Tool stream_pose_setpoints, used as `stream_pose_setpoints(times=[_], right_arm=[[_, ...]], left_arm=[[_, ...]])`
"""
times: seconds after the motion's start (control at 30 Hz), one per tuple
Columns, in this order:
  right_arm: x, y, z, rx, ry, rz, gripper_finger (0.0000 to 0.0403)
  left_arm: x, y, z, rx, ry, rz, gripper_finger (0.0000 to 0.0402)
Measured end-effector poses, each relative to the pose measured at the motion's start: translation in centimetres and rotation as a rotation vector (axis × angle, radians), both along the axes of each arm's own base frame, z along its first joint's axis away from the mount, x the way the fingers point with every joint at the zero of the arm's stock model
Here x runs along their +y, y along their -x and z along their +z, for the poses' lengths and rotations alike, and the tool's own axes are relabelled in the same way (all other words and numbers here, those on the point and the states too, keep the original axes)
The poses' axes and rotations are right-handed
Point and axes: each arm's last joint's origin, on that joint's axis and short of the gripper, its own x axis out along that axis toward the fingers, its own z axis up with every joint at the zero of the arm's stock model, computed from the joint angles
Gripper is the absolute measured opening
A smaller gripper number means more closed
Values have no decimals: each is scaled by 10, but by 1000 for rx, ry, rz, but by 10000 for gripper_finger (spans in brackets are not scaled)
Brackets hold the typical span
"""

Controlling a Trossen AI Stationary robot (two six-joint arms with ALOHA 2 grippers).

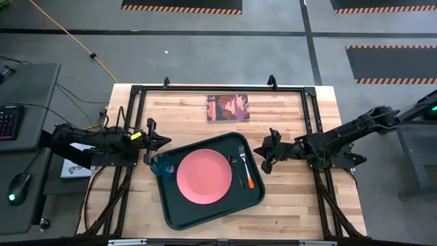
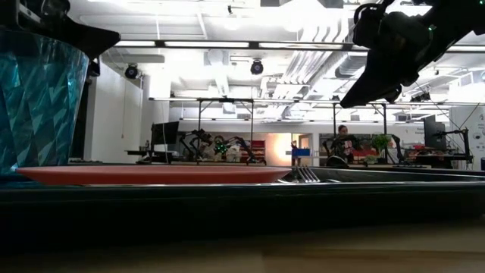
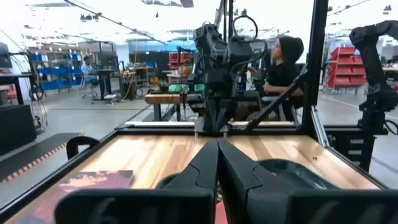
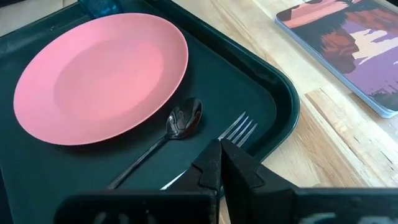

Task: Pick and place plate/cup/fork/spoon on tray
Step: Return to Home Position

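L arm lay stretched low & near-horizontal from the left side, w/ the left gripper (image 1: 166,141) pointing inward over the tabletop (image 1: 287,205); its fingers (image 3: 202,168) were pressed together, no gap, nothing between them. R arm reached in from the right side, elbow bent, sloping down to the right gripper (image 1: 261,152), which pointed inward too, facing the other. Its fingers (image 4: 211,165) met tip to tip, also empty. Both grippers hung above the surface, well apart.

In the right wrist view, the right hand (image 4: 219,150) hides the fork (image 4: 239,130) handle; the picture edge crops the cup (image 4: 102,7).
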Motion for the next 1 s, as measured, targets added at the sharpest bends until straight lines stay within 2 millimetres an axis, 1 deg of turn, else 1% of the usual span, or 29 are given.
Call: stream_pose_setpoints(times=[0.3,0.53,0.7,0.87,1.0], right_arm=[[0,0,0,-1,0,2,0],[0,0,0,-1,0,2,0],[0,0,0,-3,-6,-2,0],[0,-1,1,-12,-7,0,0],[-1,2,5,-4,55,49,0]], left_arm=[[-1,-1,-7,72,31,-20,0],[-3,0,-3,26,30,-78,0],[-7,0,-4,44,33,-116,0],[-10,1,-5,54,38,-65,0],[-10,3,-1,13,-23,-51,0]])
